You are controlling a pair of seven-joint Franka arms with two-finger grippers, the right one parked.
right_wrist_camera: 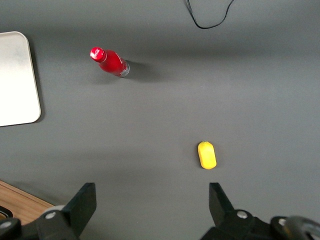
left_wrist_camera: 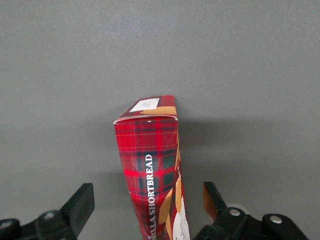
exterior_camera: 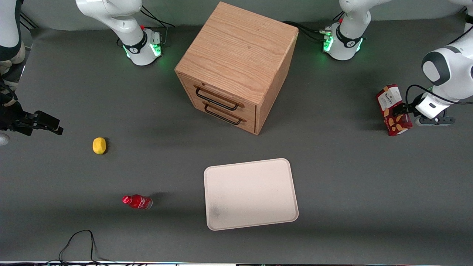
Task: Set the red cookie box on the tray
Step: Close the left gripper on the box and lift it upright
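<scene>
Front view: slim dark-red tartan cookie box (exterior_camera: pixel 394 110) stands on the grey table (exterior_camera: pixel 332 166) at the working arm's end, end effector (exterior_camera: pixel 401 109) at it, well apart from the bare off-white rectangular tray (exterior_camera: pixel 250 194). Left wrist view: box (left_wrist_camera: pixel 152 172) sits between spread fingers (left_wrist_camera: pixel 79 206), neither touching it, so grasp, carry and placement all remain.

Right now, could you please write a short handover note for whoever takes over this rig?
Tool: open, fingers straddling the red cookie box at the working arm's end of the table; no grip yet.
Tray: nearer the front camera than the wooden drawer cabinet, nothing on it.
Done: approach to the box.
Left: close on the box, lift, carry to the tray, set down, release.
</scene>
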